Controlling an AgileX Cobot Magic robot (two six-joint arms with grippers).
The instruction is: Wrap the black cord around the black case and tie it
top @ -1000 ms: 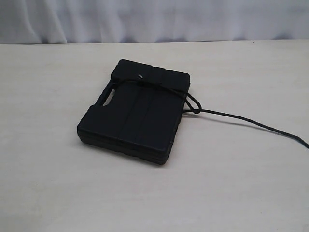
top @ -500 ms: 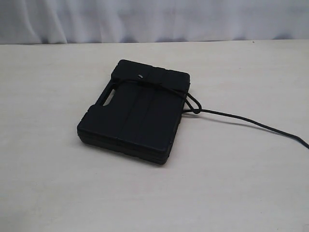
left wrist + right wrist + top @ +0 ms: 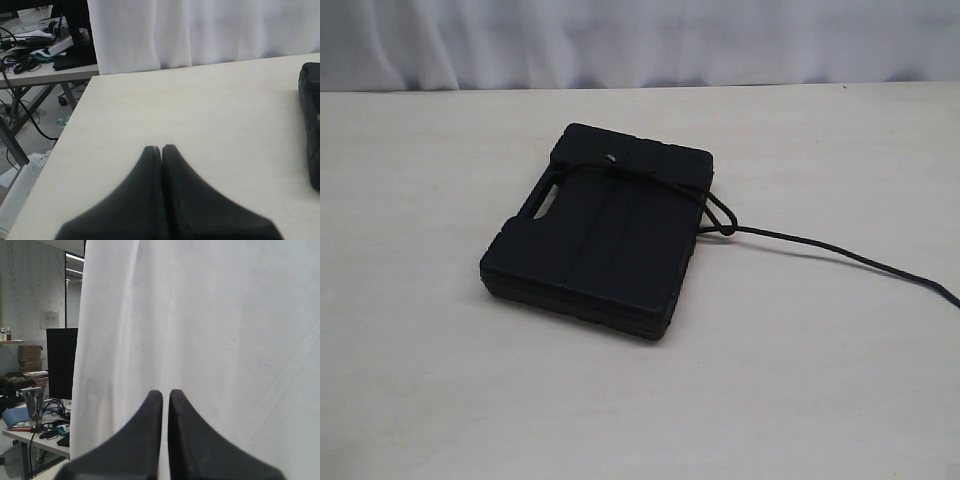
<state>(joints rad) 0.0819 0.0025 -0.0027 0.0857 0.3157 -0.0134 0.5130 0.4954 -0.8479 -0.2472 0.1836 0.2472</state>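
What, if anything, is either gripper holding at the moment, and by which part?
Nothing. The left gripper and right gripper are both shut and empty; the thin black braided cord lies across the matte black plastic case, untouched.

No text, label, brand, number or sign can be read in any view; the black case [image 3: 600, 235] shows no legible marking.
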